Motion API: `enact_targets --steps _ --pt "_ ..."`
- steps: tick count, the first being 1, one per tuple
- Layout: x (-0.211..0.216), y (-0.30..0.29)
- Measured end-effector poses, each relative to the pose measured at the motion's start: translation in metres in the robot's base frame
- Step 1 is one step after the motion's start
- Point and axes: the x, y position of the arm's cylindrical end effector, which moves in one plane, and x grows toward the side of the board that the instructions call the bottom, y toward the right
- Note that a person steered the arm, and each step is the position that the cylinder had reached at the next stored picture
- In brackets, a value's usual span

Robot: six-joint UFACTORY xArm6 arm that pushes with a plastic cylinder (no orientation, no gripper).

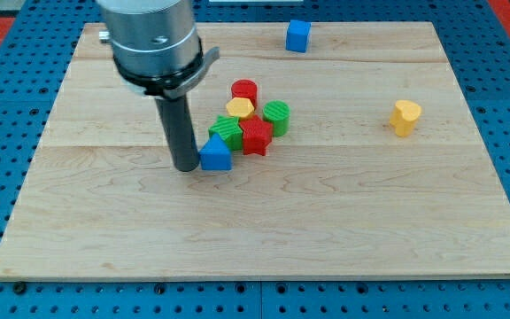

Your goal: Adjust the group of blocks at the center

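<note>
Near the board's centre, a cluster is nearly packed: red cylinder, yellow block, green cylinder, green block, red block. The blue triangular block sits at its lower-left edge, likely still to be tucked in. My tip, a bare rod gripping nothing, touches that block's left side.
</note>
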Motion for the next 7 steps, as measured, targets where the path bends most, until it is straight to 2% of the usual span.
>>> enact_targets --steps 2,3,5,6,7 --pt "0.013 0.001" --pt "0.045 0.003" --pt "0.004 0.007" --pt "0.001 0.011" --pt "0.022 0.01"
